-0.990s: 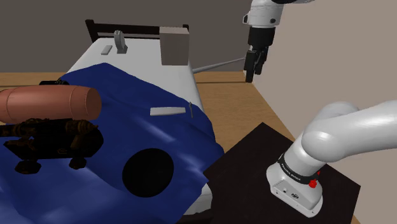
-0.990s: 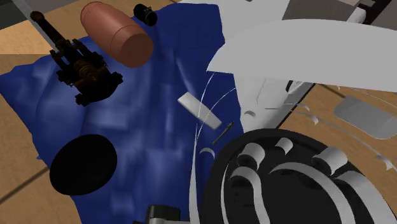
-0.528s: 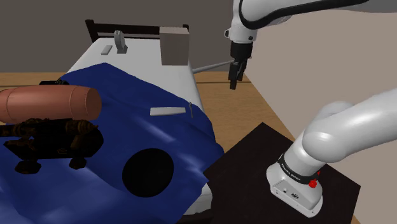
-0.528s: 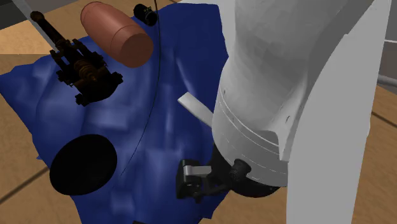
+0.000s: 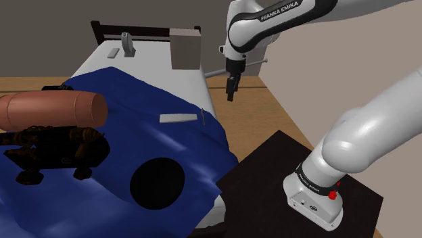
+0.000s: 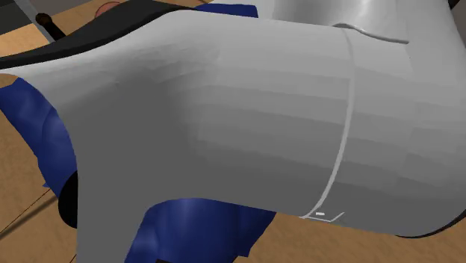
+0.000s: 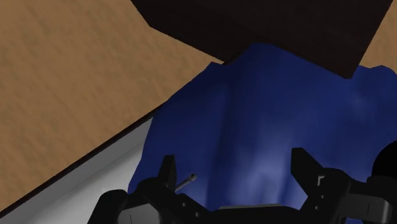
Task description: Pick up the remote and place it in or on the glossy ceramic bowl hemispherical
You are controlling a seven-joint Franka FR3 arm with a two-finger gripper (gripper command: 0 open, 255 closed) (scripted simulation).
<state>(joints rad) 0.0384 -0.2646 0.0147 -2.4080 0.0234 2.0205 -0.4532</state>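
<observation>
Bed w/ blue blanket: grey remote & black bowl on it; end effector released, well apart from remote.

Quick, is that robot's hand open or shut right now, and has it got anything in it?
Hand: open, holding nothing.

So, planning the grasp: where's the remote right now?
In the shoulder view the remote lies flat on the blue blanket, just left of a thin stick, up from the black bowl.
</observation>
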